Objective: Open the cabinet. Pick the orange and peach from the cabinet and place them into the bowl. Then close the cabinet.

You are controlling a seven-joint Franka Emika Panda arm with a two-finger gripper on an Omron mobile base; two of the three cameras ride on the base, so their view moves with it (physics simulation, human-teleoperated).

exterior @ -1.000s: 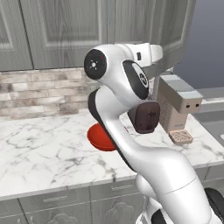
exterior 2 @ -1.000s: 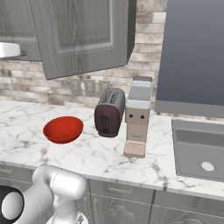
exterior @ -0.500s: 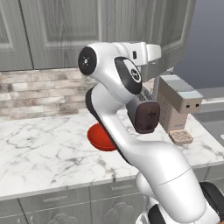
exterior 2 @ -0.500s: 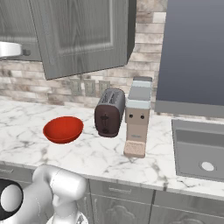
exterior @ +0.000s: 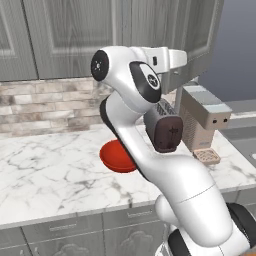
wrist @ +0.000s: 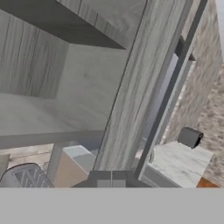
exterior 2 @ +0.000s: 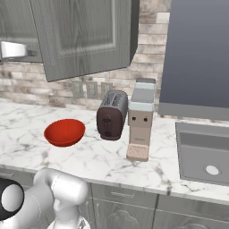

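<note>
Reaching up at the cabinet [exterior 2: 85, 36], the hand [wrist: 111, 183] has its 2 fingertips pressed together, closed on nothing, just beside the door's long bar handle [wrist: 168, 89]. 1 cabinet door [exterior: 192, 35] stands ajar. Through the gap, the hand view shows the white marble countertop [wrist: 181, 162] carrying 1 dark small object [wrist: 189, 137] and a sliver of 1 orange [wrist: 204, 184] at its near edge. Down on the counter [exterior 2: 103, 156] sit 1 red bowl [exterior 2: 64, 132] toward the left, 1 toaster [exterior 2: 112, 115] just right of it, and 1 coffee machine [exterior 2: 141, 118] beside that. 1 sink [exterior 2: 203, 152] fills the counter's right end.
</note>
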